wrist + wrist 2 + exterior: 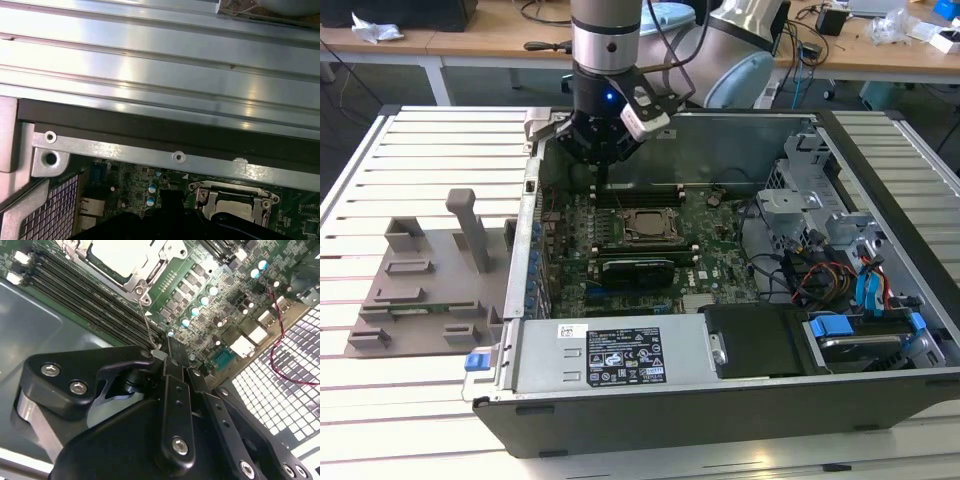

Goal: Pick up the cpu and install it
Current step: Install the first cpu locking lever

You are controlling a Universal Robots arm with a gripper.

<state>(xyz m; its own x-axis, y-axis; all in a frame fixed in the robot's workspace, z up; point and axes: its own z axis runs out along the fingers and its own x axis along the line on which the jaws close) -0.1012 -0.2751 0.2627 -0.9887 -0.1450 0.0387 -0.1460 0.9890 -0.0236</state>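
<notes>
The cpu (117, 255), with its pale shiny metal top, lies inside the motherboard socket frame (145, 277), and it also shows in the exterior view (645, 226). My gripper (162, 351) hangs inside the open computer case, just beside the socket, fingers together and pointing down at the board. A thin metal socket lever (146, 322) runs from the frame's corner up to my fingertips and touches them. I cannot tell whether it is pinched between them. In the exterior view the gripper (601, 178) sits behind the socket, near the case's back wall.
Memory slots (90, 300) run alongside the socket. A red and black wire (280, 340) loops over the perforated rear panel. A grey fixture plate (430, 280) lies on the slatted table at the exterior view's left. A drive cage with cables (840, 260) and the power supply (610, 355) crowd the case.
</notes>
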